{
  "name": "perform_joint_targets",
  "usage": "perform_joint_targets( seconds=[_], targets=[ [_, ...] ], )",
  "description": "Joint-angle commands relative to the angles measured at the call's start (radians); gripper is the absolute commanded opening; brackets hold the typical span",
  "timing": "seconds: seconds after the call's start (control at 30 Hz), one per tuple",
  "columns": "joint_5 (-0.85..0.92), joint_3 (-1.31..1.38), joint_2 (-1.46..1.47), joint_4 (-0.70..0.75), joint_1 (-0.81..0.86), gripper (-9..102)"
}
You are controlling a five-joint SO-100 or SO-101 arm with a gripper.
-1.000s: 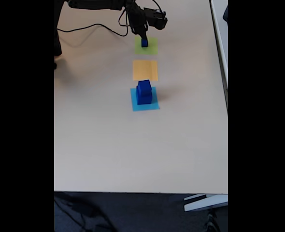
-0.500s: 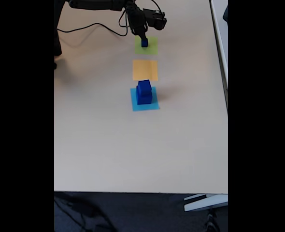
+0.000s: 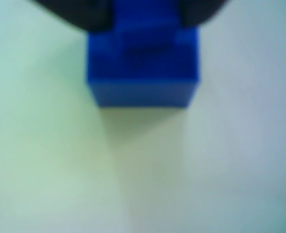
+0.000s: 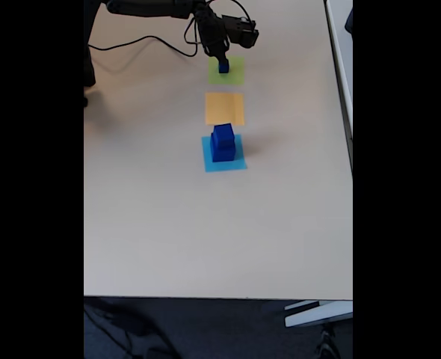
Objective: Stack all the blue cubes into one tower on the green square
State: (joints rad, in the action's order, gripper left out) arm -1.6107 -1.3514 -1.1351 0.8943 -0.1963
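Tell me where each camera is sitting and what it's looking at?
Wrist view: rides on the arm, looking down from very close at the small blue cube on the green square; dark, blurry parts of the tool sit along the top edge.
Fixed view: stands high above the table, looking down its length; the arm and tool reach in at the top, with two stacked blue cubes on the light-blue square.
Both show the small blue cube on the green square.
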Motion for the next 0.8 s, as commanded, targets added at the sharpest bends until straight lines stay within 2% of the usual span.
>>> perform_joint_targets(
  seconds=[0.0, 0.77],
  targets=[
    [-0.003, 0.052, -0.017, 0.005, 0.003, 0],
    [0.002, 0.08, -0.011, 0.003, -0.006, 8]
  ],
)
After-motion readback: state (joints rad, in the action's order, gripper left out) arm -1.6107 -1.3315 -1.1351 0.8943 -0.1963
